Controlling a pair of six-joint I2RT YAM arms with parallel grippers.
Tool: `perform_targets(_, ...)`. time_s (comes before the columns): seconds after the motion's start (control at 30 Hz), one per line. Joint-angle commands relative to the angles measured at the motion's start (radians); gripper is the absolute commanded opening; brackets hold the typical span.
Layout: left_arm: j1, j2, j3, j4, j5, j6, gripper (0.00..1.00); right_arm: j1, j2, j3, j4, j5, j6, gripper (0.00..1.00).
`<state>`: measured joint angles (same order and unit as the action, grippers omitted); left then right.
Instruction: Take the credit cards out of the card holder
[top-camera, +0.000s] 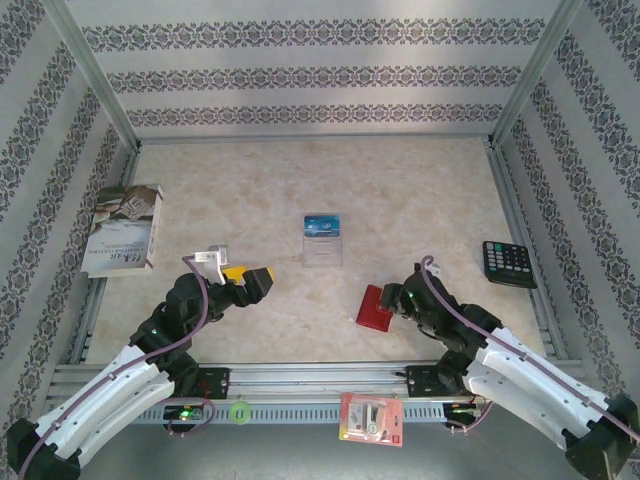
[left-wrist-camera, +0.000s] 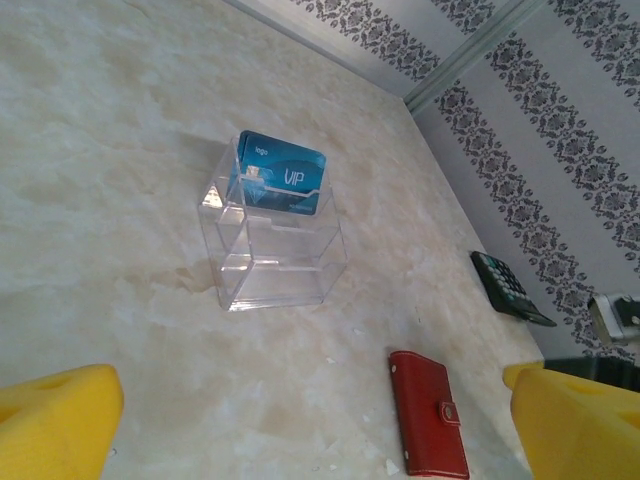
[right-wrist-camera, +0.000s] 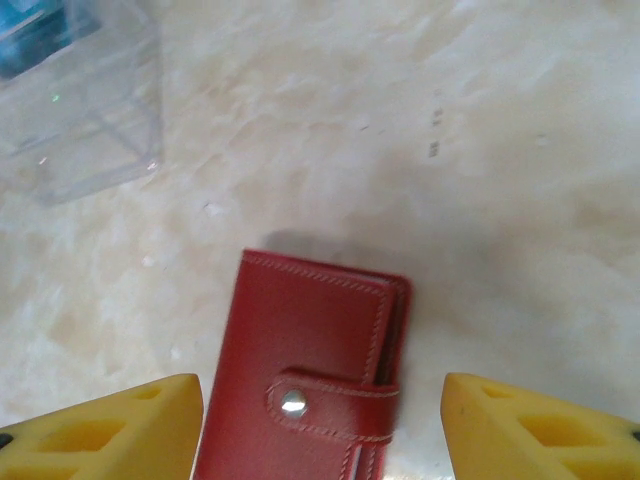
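Right gripper (right-wrist-camera: 320, 400) straddles the closed card holder (right-wrist-camera: 300, 330) (snap (right-wrist-camera: 293, 402) fastened); jaws apart, clear of it.

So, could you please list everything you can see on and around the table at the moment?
card holder: one, red, shut with its tab snapped, near right of table
credit card: one, blue, standing in the stand
stand: one, clear plastic, middle of table
calculator: one, black, right edge of table
book: one, pale cover, left edge of table
blister pack: one, red and white, on the near rail
ring: one, green, on the near rail by the left base
table: one, beige marbled
left end effector: one, yellow fingers, open, holding nothing
right end effector: one, yellow fingers, open, over the card holder
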<state>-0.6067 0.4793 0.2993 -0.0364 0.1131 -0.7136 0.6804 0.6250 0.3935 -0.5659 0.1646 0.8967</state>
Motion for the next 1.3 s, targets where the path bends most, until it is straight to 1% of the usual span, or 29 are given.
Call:
perform_targets(0.0, 0.009, -0.008, -0.002, -0.007, 0.046, 0.021, 0.99, -0.087, 0.03, 0.033, -0.002, -0.123, -0.071, 0.65)
perform_targets(0.17, 0.01, -0.008, -0.026, 0.02, 0.081, 0.016, 0.99, -0.157, 0.092, 0.059, -0.001, -0.192, -0.107, 0.64)
perform_targets(0.3, 0.01, -0.007, -0.05, 0.059, 0.102, 0.003, 0.98, -0.21, 0.137, 0.013, 0.087, -0.27, -0.077, 0.59)
perform_targets(0.37, 0.01, -0.004, -0.058, 0.075, 0.111, -0.001, 0.97, -0.225, 0.162, -0.003, 0.127, -0.291, -0.058, 0.58)
perform_targets(0.5, 0.011, -0.001, -0.057, 0.07, 0.124, -0.004, 0.98, -0.226, 0.19, -0.03, 0.193, -0.296, -0.04, 0.56)
perform_targets(0.67, 0.011, -0.005, -0.046, 0.059, 0.131, -0.002, 0.98, -0.23, 0.206, -0.042, 0.195, -0.262, -0.039, 0.54)
perform_targets(0.93, 0.011, -0.004, -0.055, 0.07, 0.129, -0.007, 0.98, -0.245, 0.295, -0.044, 0.26, -0.274, -0.044, 0.52)
perform_targets(0.97, 0.01, -0.004, -0.057, 0.074, 0.128, -0.009, 0.98, -0.245, 0.303, -0.076, 0.272, -0.276, -0.042, 0.52)
perform_targets(1.03, 0.01, -0.004, -0.06, 0.078, 0.131, -0.009, 0.99, -0.246, 0.318, -0.089, 0.283, -0.275, -0.037, 0.51)
perform_targets(1.13, 0.01, -0.001, -0.063, 0.078, 0.126, -0.009, 0.99, -0.246, 0.342, -0.106, 0.29, -0.26, -0.034, 0.48)
perform_targets(1.2, 0.011, -0.002, -0.063, 0.078, 0.128, -0.007, 0.99, -0.246, 0.356, -0.121, 0.319, -0.275, -0.032, 0.46)
perform_targets(1.27, 0.01, 0.0, -0.059, 0.081, 0.134, -0.002, 0.99, -0.245, 0.369, -0.121, 0.324, -0.281, -0.04, 0.39)
